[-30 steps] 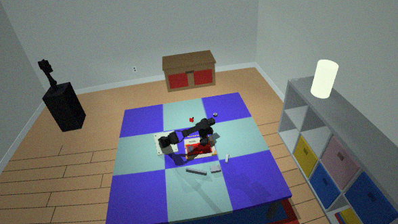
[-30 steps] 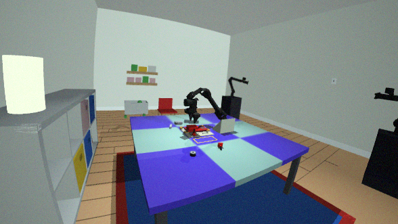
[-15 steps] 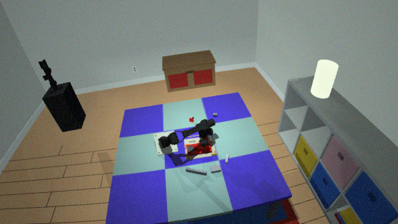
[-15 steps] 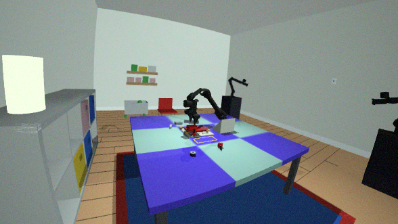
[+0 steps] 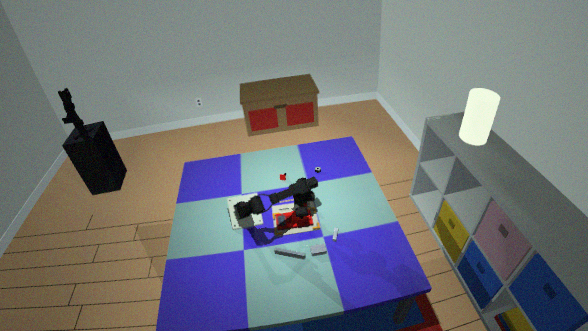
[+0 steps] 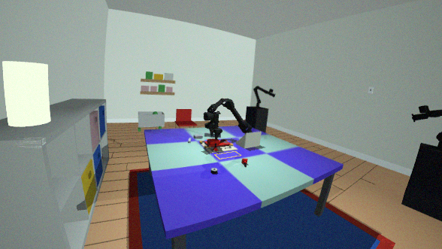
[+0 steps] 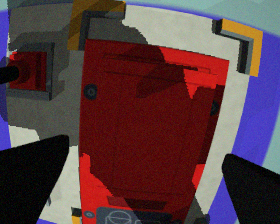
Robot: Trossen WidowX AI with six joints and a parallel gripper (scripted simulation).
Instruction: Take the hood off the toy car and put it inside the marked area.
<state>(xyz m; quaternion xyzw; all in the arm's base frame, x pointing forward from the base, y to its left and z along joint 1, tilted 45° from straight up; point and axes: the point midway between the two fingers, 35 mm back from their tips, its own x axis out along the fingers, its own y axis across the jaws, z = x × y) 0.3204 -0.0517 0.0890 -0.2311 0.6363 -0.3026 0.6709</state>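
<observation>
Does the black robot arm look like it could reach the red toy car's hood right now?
Probably yes: the arm's pincer is open above the red car, and nothing seems to block its way down.

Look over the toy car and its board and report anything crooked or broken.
Nothing stands out. The red toy car sits roughly square with the orange corner brackets on the white board, with no visible crack. The dark patches across it look like shadow.
</observation>
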